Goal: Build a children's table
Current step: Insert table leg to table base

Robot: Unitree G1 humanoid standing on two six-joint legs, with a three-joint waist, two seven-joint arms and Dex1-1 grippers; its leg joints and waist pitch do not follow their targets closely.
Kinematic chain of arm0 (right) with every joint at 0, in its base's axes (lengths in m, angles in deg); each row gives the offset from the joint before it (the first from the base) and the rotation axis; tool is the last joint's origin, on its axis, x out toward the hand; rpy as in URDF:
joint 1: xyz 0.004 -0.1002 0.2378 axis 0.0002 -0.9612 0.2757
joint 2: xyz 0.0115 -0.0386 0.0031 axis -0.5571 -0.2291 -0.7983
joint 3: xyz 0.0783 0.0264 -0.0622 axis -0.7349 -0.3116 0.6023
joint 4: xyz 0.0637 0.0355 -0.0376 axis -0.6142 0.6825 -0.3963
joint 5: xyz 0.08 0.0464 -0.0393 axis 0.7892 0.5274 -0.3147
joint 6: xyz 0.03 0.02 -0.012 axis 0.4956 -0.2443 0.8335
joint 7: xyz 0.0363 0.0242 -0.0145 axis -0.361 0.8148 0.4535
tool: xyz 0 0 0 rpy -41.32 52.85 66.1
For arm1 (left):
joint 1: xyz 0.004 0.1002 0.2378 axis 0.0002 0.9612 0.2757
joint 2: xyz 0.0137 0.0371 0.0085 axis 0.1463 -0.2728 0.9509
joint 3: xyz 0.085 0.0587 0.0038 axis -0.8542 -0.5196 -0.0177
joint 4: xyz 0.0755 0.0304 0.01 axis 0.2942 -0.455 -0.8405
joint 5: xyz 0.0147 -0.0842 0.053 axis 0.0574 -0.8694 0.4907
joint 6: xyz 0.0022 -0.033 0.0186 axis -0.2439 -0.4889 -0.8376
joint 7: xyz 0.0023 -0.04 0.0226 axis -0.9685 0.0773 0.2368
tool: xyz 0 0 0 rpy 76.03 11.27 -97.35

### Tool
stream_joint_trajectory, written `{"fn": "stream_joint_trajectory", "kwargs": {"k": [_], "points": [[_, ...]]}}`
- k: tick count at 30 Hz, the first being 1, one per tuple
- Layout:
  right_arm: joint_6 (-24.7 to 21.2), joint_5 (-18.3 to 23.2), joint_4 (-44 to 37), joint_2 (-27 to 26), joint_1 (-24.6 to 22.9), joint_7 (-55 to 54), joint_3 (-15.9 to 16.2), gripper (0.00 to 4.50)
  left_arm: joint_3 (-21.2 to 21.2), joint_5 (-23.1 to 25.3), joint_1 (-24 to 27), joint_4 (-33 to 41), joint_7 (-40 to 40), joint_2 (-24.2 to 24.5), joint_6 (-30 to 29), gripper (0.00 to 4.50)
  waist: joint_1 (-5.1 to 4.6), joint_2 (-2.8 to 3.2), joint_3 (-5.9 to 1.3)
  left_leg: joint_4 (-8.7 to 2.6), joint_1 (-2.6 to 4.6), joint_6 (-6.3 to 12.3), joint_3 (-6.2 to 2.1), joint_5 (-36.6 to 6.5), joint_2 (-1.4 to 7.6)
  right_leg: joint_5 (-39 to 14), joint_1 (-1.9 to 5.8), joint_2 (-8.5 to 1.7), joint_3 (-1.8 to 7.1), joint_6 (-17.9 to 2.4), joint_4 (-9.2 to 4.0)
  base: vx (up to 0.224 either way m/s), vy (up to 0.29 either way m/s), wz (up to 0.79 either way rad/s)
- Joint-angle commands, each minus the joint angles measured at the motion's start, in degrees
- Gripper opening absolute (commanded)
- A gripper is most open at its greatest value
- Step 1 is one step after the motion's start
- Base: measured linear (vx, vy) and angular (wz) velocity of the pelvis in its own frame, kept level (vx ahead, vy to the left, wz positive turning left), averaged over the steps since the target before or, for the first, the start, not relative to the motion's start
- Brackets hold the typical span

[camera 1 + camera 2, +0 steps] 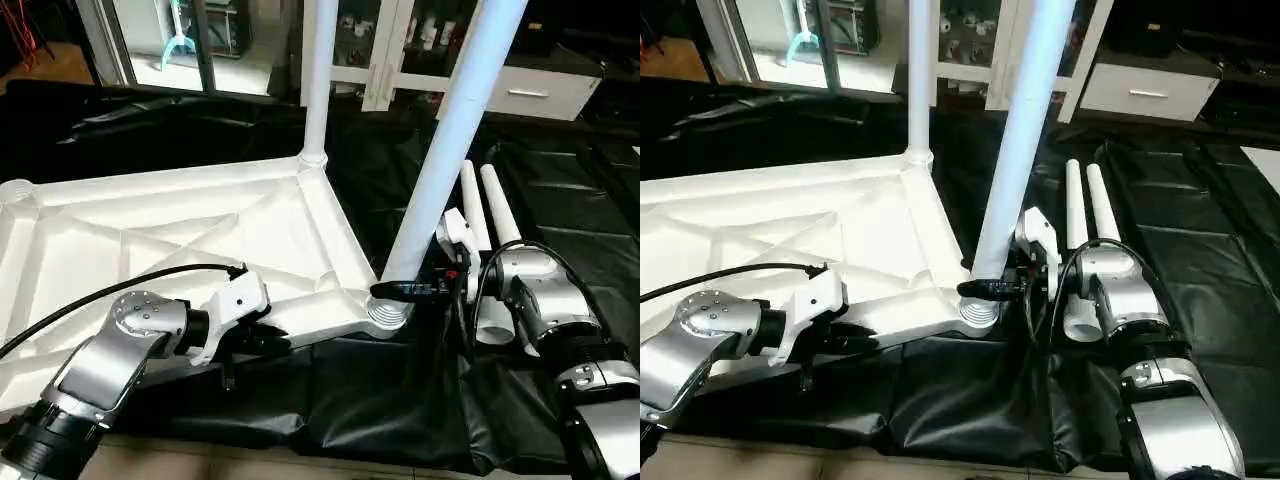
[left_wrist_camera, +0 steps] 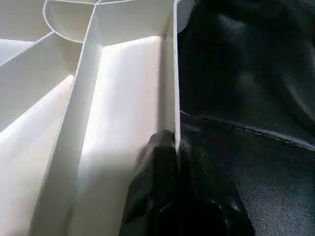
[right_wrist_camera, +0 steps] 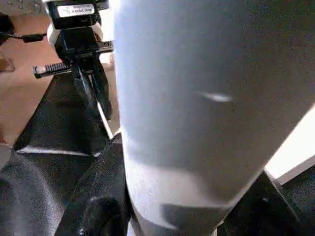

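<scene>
On the black sheet (image 1: 400,420), the white tabletop (image 1: 150,240) lies upside down with its X-ribbed underside facing up, spreading from the centre out toward 9 o'clock in the head views. A far leg (image 1: 318,80) stands upright in the corner socket at 12 o'clock. A near leg (image 1: 445,150) rises tilted from the threaded socket (image 1: 388,318) at the tabletop's near right corner. The right gripper (image 1: 412,289) clasps this near leg just above the socket, one black finger on each side of the tube. The left gripper (image 1: 262,338), at 7 o'clock, is pinched tight on the tabletop's thin near rim, its fingers (image 2: 157,196) pressed on either side of the wall. Two loose legs (image 1: 490,215) lie side by side on the sheet at 3 o'clock, beside the right arm.
</scene>
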Motion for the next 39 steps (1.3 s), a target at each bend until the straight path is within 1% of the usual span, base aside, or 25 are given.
{"fn": "stream_joint_trajectory", "kwargs": {"k": [1,4,6,7,8,10,12,16,17,19,21,22,23,24,25,26,27,28,29,30,31,32,33,35,39], "points": [[1.58,-10.55,5.24,0.2,-6.56,-4.52,7.35,1.86,0.84,-1.79,-1.1,1.22,-0.87,-0.81,2.46,0.0,-0.21,0.92,-2.12,-4.18,0.63,2.6,-1.07,-8.52,3.07,-7.7,1.89,-4.14,2.5,-14.65,-2.89,0.0,0.0,0.0],[2.72,-11.01,4.83,-0.65,-7.67,-7.17,7.24,1.86,0.61,-1.84,-1.14,1.13,-0.57,-0.77,2.44,0.0,-0.48,0.78,-1.73,-4.57,0.79,1.37,-1.34,-13.1,3.02,-14.64,1.63,-4.23,2.58,-12.82,-3.71,0.0,0.0,0.0],[2.86,-11.02,4.2,-1.19,-8.56,-8.67,7.11,1.86,0.48,-1.88,-1.21,1.13,-0.4,-0.86,2.39,0.0,-0.64,0.99,-1.26,-4.93,1.24,0.07,-1.64,-17.77,3.07,-21.17,1.14,-4.25,2.68,-11.07,-4.49,0.0,0.0,0.0],[3.0,-10.98,4.12,-1.44,-8.88,-9.45,7.08,1.86,0.49,-1.87,-1.27,1.11,-0.21,-1.04,2.26,0.0,-0.69,1.01,-1.24,-4.98,1.44,-0.32,-1.76,-19.07,3.08,-22.61,1.01,-4.21,2.65,-10.67,-4.6,0.0,0.0,0.0],[3.29,-10.81,4.23,-1.79,-9.13,-10.76,6.9,1.86,0.46,-1.8,-1.4,1.02,-0.03,-1.25,2.13,0.0,-0.9,0.93,-1.45,-5.06,1.62,-1.03,-1.96,-20.18,3.08,-22.54,0.99,-4.08,2.64,-10.3,-4.55,0.0,0.0,0.0],[3.16,-10.56,4.29,-2.2,-9.33,-11.98,6.63,1.86,0.44,-1.62,-1.59,0.9,0.35,-1.48,1.86,0.0,-1.1,1.14,-1.46,-5.22,1.39,-1.19,-1.98,-19.59,3.06,-19.52,1.12,-4.0,2.64,-10.88,-4.4,0.0,0.0,0.0],[2.68,-10.07,4.81,-3.35,-9.37,-15.5,5.68,1.86,0.4,-1.18,-2.09,0.43,1.36,-2.11,1.18,0.0,-1.42,1.16,-1.33,-5.36,1.32,-1.34,-2.1,-20.88,3.03,-19.86,1.09,-3.94,2.54,-10.89,-4.4,0.0,0.0,0.0],[0.61,-8.77,5.98,-5.77,-8.83,-22.22,3.52,1.86,1.05,-0.93,-3.6,-0.7,5.13,-4.96,-1.55,0.0,-2.12,1.1,-0.96,-5.51,1.71,-2.61,-2.64,-25.95,2.88,-27.45,0.63,-4.08,2.47,-8.51,-5.28,0.0,0.0,0.0],[-0.35,-8.57,7.96,-7.89,-7.73,-29.56,1.99,1.86,1.89,-0.65,-5.12,-1.74,9.35,-8.14,-3.88,0.0,-2.31,1.11,-0.95,-5.59,1.65,-2.89,-2.72,-26.36,2.87,-27.78,0.56,-4.07,2.47,-8.39,-5.19,0.0,0.0,0.0],[-0.79,-8.92,10.37,-9.81,-6.3,-37.78,0.81,1.86,2.26,0.41,-6.77,-3.07,13.79,-11.17,-5.86,0.0,-2.57,1.25,-0.74,-5.66,1.87,-3.71,-3.1,-28.53,2.71,-30.64,0.28,-4.02,2.14,-7.23,-5.53,-0.055,0.025,-0.07],[-1.35,-9.04,12.73,-11.77,-4.68,-45.63,-0.26,1.86,2.85,1.99,-8.81,-4.84,19.58,-14.8,-8.5,0.0,-3.26,0.98,-0.47,-5.47,2.24,-3.66,-3.4,-31.58,2.37,-34.77,-0.31,-3.96,1.7,-5.67,-6.12,-0.066,0.032,-0.06],[-1.61,-9.0,13.87,-12.84,-3.71,-49.56,-0.79,1.86,3.48,2.24,-10.01,-5.61,22.51,-17.11,-10.58,0.0,-3.42,1.05,-0.37,-5.2,2.72,-3.26,-3.44,-32.69,2.1,-37.09,-0.72,-3.98,1.47,-4.69,-6.71,-0.068,0.031,-0.04],[-1.7,-8.85,14.64,-13.66,-3.01,-52.31,-1.24,1.86,4.07,2.29,-10.88,-6.11,24.65,-18.9,-12.16,0.0,-3.45,1.12,-0.41,-5.04,2.85,-2.94,-3.58,-33.03,1.97,-38.16,-0.78,-4.1,1.31,-4.18,-6.93,-0.068,0.023,0.0],[-1.75,-8.44,15.88,-15.45,-1.68,-57.9,-2.34,1.86,5.43,2.5,-12.7,-7.08,28.93,-22.54,-14.5,0.0,-3.63,1.1,-0.41,-5.03,2.79,-2.33,-3.77,-33.29,1.87,-39.33,-0.61,-4.23,0.97,-3.18,-7.39,-0.056,0.029,-0.03],[-1.75,-8.42,15.97,-15.6,-1.57,-58.35,-2.42,1.86,5.54,2.52,-12.86,-7.16,29.26,-22.83,-14.67,0.0,-3.86,1.14,-0.35,-5.2,2.46,-2.29,-3.88,-33.23,1.96,-38.9,-0.41,-4.25,0.92,-2.98,-7.33,-0.056,0.029,-0.03],[-1.69,-8.41,16.49,-16.54,-0.91,-61.22,-2.88,1.86,6.47,2.81,-13.97,-7.96,31.94,-24.87,-15.22,0.0,-3.85,0.81,-0.35,-5.14,2.52,-1.67,-3.8,-32.96,1.7,-38.68,-0.63,-4.14,0.57,-2.21,-7.72,0.0,0.0,0.0],[-1.55,-8.73,17.52,-17.98,0.11,-65.77,-3.3,1.86,8.5,2.78,-15.8,-9.39,36.47,-28.34,-15.81,0.0,-3.88,0.79,-0.27,-5.03,2.57,-1.42,-3.72,-32.66,1.6,-38.8,-0.79,-4.18,0.51,-2.14,-7.79,0.0,0.0,0.0],[-1.61,-8.81,18.14,-18.7,0.59,-67.66,-3.46,1.86,9.21,2.66,-16.56,-9.88,38.11,-29.75,-16.1,0.0,-4.04,0.97,-0.02,-4.86,2.81,-1.04,-3.61,-33.01,1.41,-39.84,-1.09,-4.14,-0.05,-1.67,-8.24,0.0,0.0,0.0],[-1.62,-8.85,18.55,-19.09,0.87,-68.73,-3.55,1.86,9.56,2.6,-16.95,-10.1,38.97,-30.48,-16.27,0.0,-4.12,0.92,-0.06,-4.83,2.91,-0.94,-3.75,-33.37,1.39,-40.15,-1.0,-4.28,-0.52,-1.31,-8.38,0.0,0.0,0.0],[-1.66,-8.97,19.26,-19.93,1.41,-70.58,-3.58,1.86,10.14,2.63,-17.66,-10.39,40.72,-31.85,-16.6,0.0,-4.19,1.14,-0.2,-5.18,2.32,-0.84,-4.06,-32.94,1.62,-38.17,-0.07,-4.66,-0.91,-1.08,-8.26,0.0,0.0,0.0],[-1.63,-9.28,19.93,-20.78,1.99,-71.84,-3.41,1.86,10.08,2.84,-18.12,-10.37,41.36,-32.74,-17.1,0.0,-4.27,1.11,-0.48,-5.66,1.28,-0.63,-4.21,-31.19,1.84,-34.8,0.71,-5.06,-0.78,-1.66,-7.75,0.0,0.0,0.0],[-1.63,-9.28,19.93,-20.78,1.99,-71.84,-3.41,1.86,10.08,2.84,-18.12,-10.37,41.36,-32.74,-17.1,0.0,-4.15,0.97,-0.81,-5.89,0.61,-0.05,-4.1,-28.5,1.92,-31.47,0.99,-5.33,-0.26,-2.69,-7.16,0.0,0.0,0.0],[-1.7,-9.54,20.44,-21.53,2.55,-72.53,-3.24,1.86,10.0,3.12,-18.27,-10.23,41.8,-33.16,-17.36,0.0,-4.02,0.93,-0.96,-5.83,0.33,0.51,-3.76,-25.17,2.08,-27.56,0.78,-5.5,0.32,-4.48,-6.77,0.0,0.0,0.0],[-1.68,-9.74,20.8,-22.06,2.96,-72.92,-3.16,1.86,9.73,3.36,-18.24,-9.96,41.58,-33.17,-17.7,0.0,-4.08,0.79,-0.86,-5.8,-0.35,1.67,-3.35,-21.78,2.09,-23.87,0.97,-5.49,0.76,-6.71,-6.25,0.0,0.0,0.0],[-1.21,-10.04,21.23,-22.36,3.58,-72.87,-3.19,1.86,9.27,3.43,-17.58,-9.27,40.33,-32.23,-18.11,0.0,-4.1,0.93,-0.78,-5.77,-0.16,1.9,-2.99,-21.5,2.25,-22.68,0.92,-5.43,0.99,-8.29,-5.98,0.0,0.0,0.0]]}}
